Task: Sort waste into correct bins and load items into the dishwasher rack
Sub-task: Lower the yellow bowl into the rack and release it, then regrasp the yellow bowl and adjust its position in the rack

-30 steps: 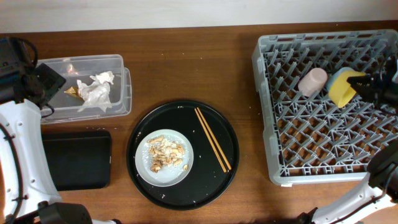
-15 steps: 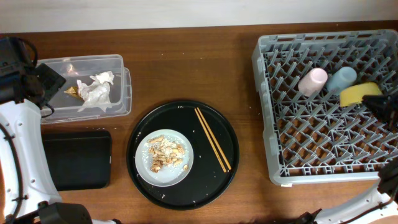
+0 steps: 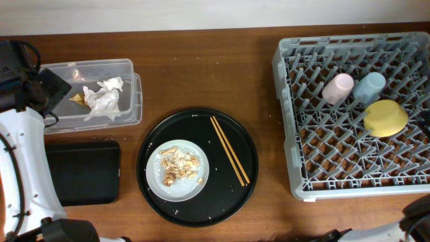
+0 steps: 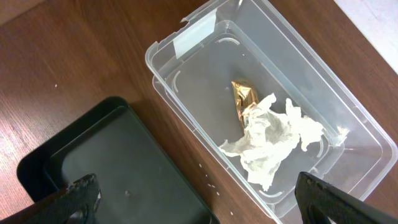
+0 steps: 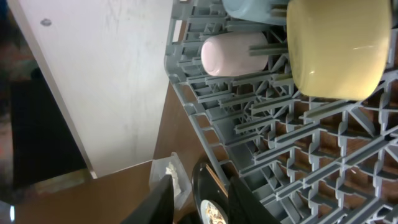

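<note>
Dishwasher rack (image 3: pixel 285 121), large, grey and pegged, fills the right end of the bench and already carries three items along its far side. A round black tray (image 3: pixel 222 195) sits mid-bench toward the near edge. A shallow black bin (image 3: pixel 82 171) lies empty at the near left corner, and just beyond it a clear tub (image 3: pixel 64 70) sits by the far left corner. On the round tray rests the grey-white plate (image 3: pixel 176 195), with two chopsticks (image 3: pixel 228 151) just to its right. In the rack, the yellow bowl (image 3: pixel 385 117) lies by the right rim, free of any grip, with the blue cup (image 3: pixel 369 87) and pink cup (image 3: pixel 337 88) beside it. The tub holds crumpled tissue (image 3: pixel 102 97) and a gold wrapper (image 4: pixel 244 98). Food scraps (image 3: pixel 178 165) sit heaped on the plate. The left gripper (image 4: pixel 199 199) hovers over tub and bin, jaws wide and empty. The right gripper (image 5: pixel 199 193) shows narrowly parted jaws holding nothing. Loading looks nearly done. The scraps likely come next, and the plate would need to be carried level to the black bin, tipped out, then racked.
</note>
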`<action>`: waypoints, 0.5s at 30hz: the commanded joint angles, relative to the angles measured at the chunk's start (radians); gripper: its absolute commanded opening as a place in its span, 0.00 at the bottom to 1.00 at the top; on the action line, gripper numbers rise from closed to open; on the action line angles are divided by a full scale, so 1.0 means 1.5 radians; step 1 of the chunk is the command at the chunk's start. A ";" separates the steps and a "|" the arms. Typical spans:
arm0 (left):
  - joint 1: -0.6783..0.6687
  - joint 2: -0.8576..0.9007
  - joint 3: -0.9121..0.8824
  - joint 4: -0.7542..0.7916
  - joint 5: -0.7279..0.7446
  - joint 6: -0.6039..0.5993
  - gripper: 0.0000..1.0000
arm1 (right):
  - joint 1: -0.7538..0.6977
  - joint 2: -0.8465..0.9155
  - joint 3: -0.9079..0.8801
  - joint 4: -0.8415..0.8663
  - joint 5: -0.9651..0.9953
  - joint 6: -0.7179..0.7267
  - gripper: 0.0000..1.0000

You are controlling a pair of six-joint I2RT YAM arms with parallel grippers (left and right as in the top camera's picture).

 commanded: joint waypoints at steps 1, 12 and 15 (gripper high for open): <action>0.004 -0.007 0.007 0.002 -0.005 -0.004 0.99 | 0.002 -0.066 0.000 0.022 0.013 0.005 0.26; 0.004 -0.007 0.007 0.002 -0.005 -0.004 1.00 | 0.224 -0.019 -0.001 0.223 0.325 0.166 0.04; 0.004 -0.007 0.007 0.002 -0.005 -0.004 0.99 | 0.297 -0.006 -0.001 0.253 0.522 0.247 0.04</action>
